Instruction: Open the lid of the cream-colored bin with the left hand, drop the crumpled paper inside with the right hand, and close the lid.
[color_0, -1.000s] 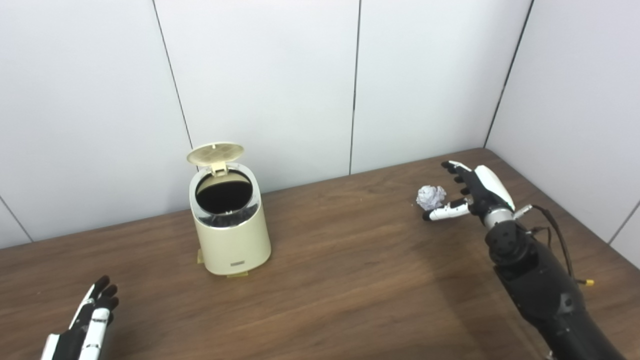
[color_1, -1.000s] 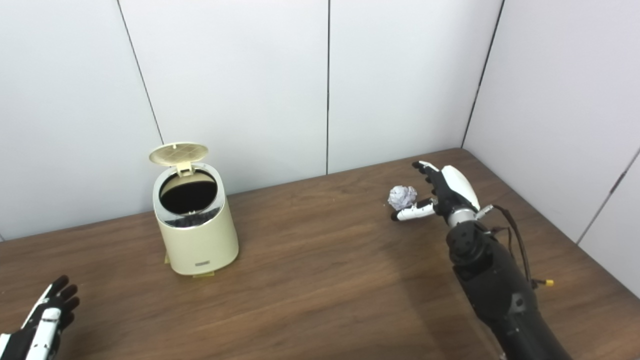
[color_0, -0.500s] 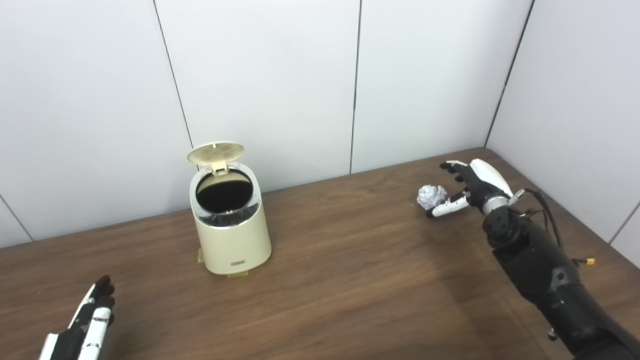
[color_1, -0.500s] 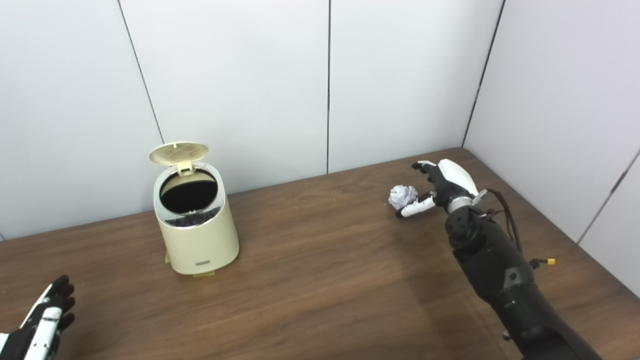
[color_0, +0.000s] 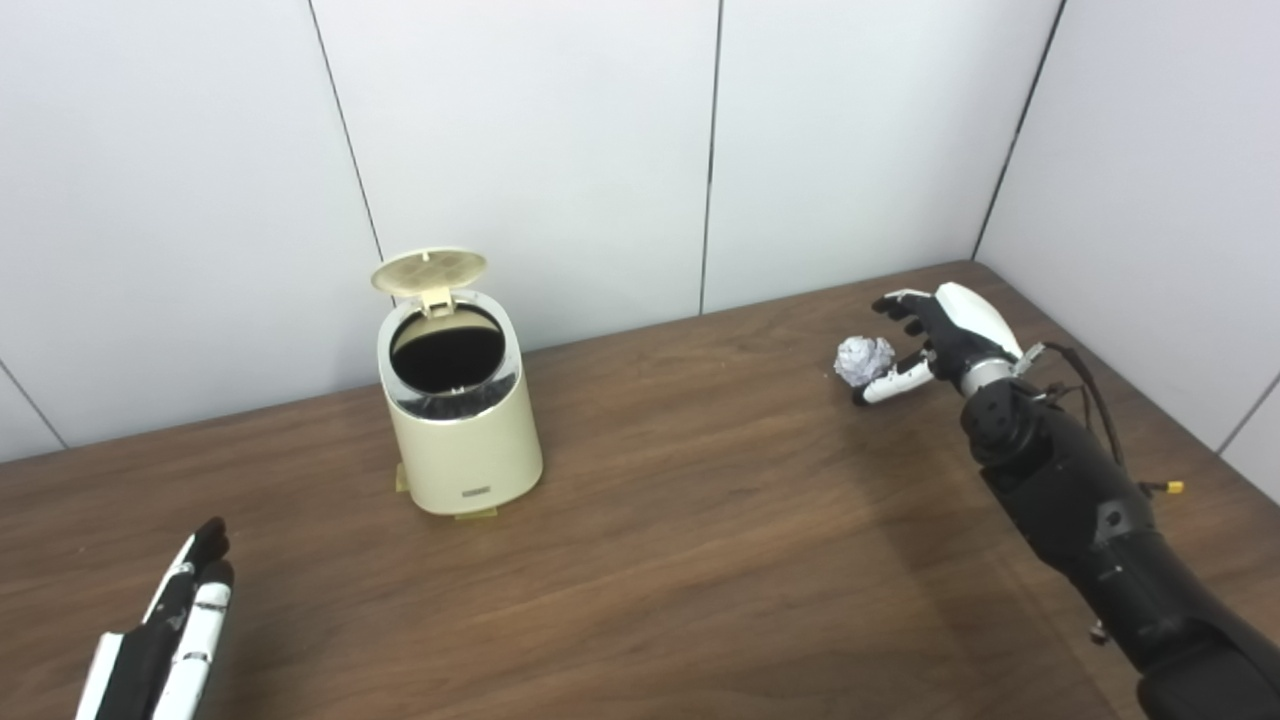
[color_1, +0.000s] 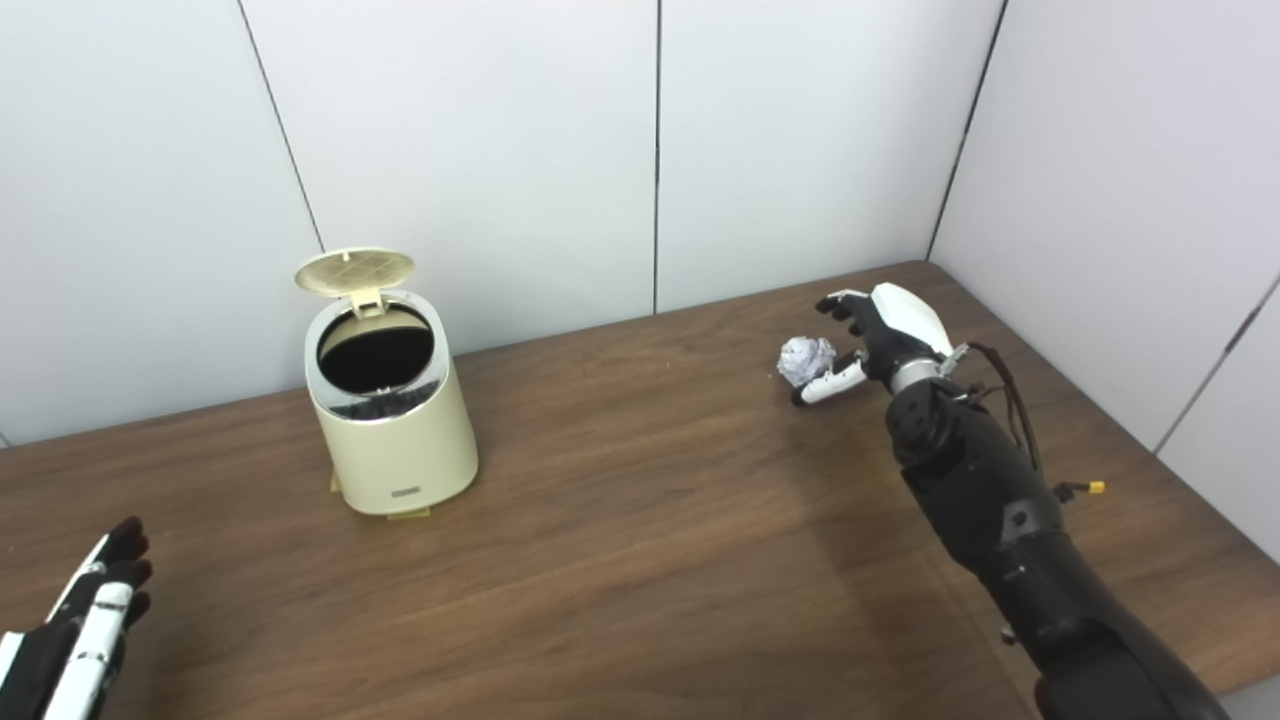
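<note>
The left hand rests low over the table, fingers straight and side by side, holding nothing, probably parked clear now its opening step looks done. Well ahead and to its right stands the cream-colored bin, lid tipped up, mouth ready. Far right, the right hand cups around the crumpled paper, fingers spread apart, thumb just beneath, not yet clamped.

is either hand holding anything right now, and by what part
Nothing is held. The right hand is open around the crumpled paper on the table, fingers not closed. The left hand is open and empty.
</note>
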